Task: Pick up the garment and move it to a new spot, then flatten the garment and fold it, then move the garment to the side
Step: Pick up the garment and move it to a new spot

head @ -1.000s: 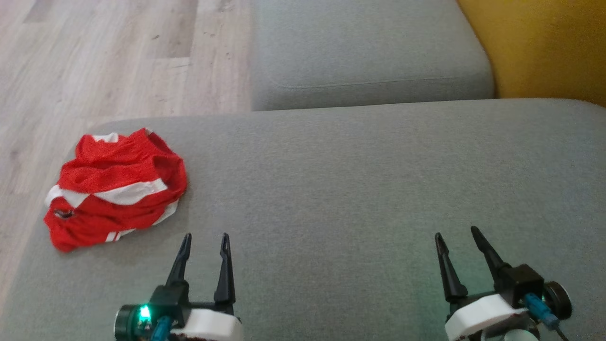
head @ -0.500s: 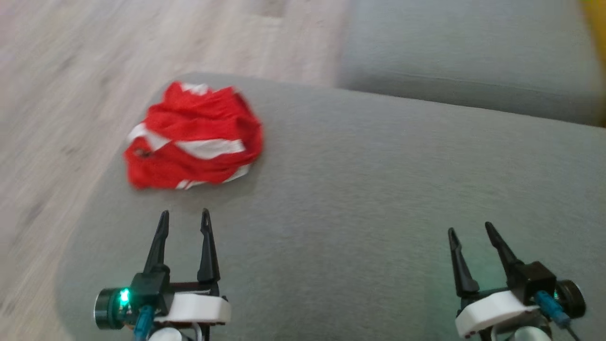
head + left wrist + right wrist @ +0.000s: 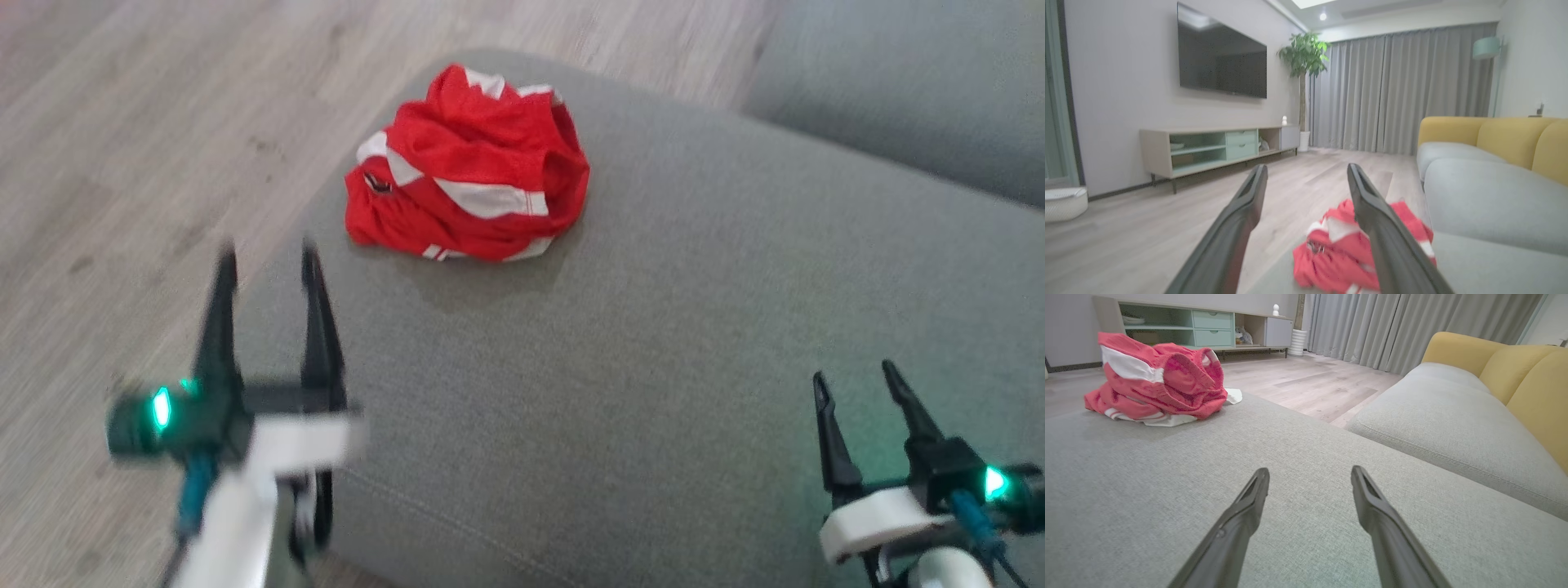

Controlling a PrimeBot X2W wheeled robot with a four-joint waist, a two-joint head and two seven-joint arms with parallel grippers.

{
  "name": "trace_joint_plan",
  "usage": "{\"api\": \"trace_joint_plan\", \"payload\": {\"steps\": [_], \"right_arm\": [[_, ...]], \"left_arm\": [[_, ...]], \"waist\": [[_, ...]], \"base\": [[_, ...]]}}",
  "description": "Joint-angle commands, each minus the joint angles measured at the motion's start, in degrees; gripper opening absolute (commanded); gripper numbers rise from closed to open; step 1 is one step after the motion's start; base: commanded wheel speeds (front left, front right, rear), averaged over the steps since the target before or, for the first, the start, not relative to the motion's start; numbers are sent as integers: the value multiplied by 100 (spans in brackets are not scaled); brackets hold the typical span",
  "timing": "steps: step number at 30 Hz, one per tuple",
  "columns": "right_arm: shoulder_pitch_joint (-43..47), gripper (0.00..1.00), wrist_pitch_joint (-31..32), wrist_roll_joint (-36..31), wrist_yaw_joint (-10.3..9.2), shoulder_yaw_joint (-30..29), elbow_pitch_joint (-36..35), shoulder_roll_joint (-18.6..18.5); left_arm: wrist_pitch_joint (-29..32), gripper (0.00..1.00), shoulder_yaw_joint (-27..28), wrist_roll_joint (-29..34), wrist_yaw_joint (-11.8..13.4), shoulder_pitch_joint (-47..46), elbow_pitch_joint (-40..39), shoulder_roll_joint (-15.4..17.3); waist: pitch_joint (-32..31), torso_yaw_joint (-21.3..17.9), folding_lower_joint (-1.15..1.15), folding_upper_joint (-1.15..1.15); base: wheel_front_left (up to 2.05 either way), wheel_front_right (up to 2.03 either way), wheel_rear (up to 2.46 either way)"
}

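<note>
**Red garment waits in a heap, nothing done yet**

Nearest to the robot, the left gripper (image 3: 267, 251) hangs at the left edge of the grey seat cushion (image 3: 653, 343), half over the wooden floor (image 3: 122, 163). It looks blurry. Its two fingers are spread wide with nothing between them. The right gripper (image 3: 853, 374) sits low over the near right part of the cushion, and its fingers are spread and empty too.

Further off, the red and white garment (image 3: 469, 175) lies bunched up at the far left corner of the cushion, well apart from both grippers.

I think the job has not really begun. The garment has not been lifted. It must be picked up, moved, laid flat, folded and put to the side.

The head view shows both grippers and the heap together. The right wrist view shows the heap from the side, puffed up, with a white bit (image 3: 1233, 396) poking out behind, and the yellow sofa back (image 3: 1535, 375). The left wrist view adds the room beyond: a TV (image 3: 1220, 61), a low cabinet (image 3: 1216, 149), a plant (image 3: 1302, 53) and grey curtains (image 3: 1392, 90)
</note>
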Motion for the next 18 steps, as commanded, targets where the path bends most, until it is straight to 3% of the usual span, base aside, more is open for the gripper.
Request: {"api": "trace_joint_plan", "payload": {"steps": [1,3,6,14,18], "right_arm": [[-312,100,-63,-156,42,39,-234,-63],[-501,100,-63,-338,42,-43,-349,-236],[-675,100,-63,-423,42,-163,-431,-444],[-977,100,-63,-576,42,-452,-712,-789],[-1057,100,-63,-594,42,-439,-799,-850]], "left_arm": [[-44,100,226,84,-120,-714,-335,24],[-44,100,330,163,-318,-1394,-325,56],[-44,100,421,204,-417,-2122,180,91],[-3,100,469,121,-475,-3655,2840,119],[-11,100,481,-104,-506,-4040,3652,68]], "waist": [[397,13,0,0],[793,-85,0,0],[1126,-214,0,0],[1885,-632,0,0],[2122,-765,0,0]], "base": [[0,0,0],[0,0,0],[0,0,0],[0,0,0],[0,0,0]]}}
